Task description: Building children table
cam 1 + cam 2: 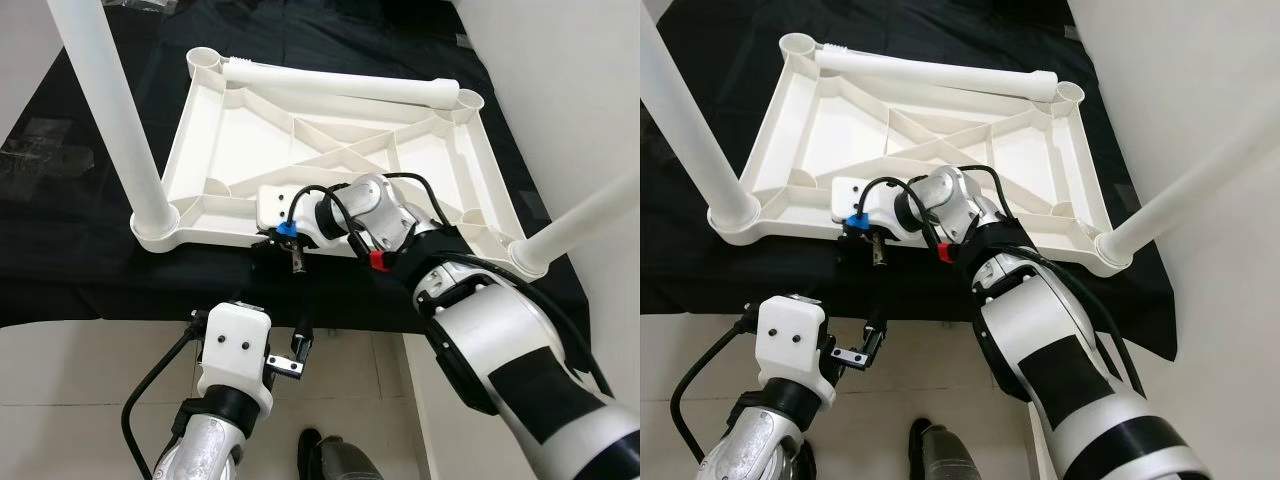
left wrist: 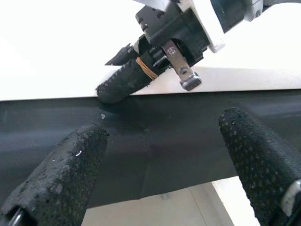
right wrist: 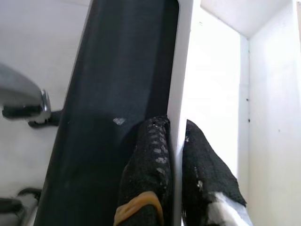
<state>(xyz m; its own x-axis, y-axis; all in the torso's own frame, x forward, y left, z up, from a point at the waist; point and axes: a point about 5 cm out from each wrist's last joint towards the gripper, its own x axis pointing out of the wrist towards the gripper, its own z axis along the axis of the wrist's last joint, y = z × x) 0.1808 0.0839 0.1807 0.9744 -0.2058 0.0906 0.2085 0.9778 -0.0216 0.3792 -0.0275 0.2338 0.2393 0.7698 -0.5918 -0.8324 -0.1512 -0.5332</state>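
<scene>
White children's table top (image 1: 330,150) lies upside down on a black cloth (image 1: 90,270), ribbed underside up, cross bracing visible. Cloth covers a low surface; pale floor tiles (image 1: 80,380) show in front of it.

Two legs stand in corner sockets: near-left leg (image 1: 110,110) rising steeply out of frame, near-right leg (image 1: 580,225) angled out to the right. A third leg (image 1: 340,82) lies loose along the far rim, resting between the two far corner sockets.

Right tool (image 1: 290,235) is at the near rim of the table top, roughly mid-edge. Right wrist view shows its two black fingers (image 3: 146,183) closed on the thin white rim wall, one finger on the outer side against the cloth, the other inside the tray. A yellow band wraps one finger.

Left tool (image 1: 300,345) hovers lower, in front of the cloth edge, below the right tool and apart from the table top. Its fingers (image 2: 61,183) are spread wide with nothing between them, pointing toward the rim and the right tool.

Dark shoe-like object (image 1: 335,460) on the floor near the bottom of view
</scene>
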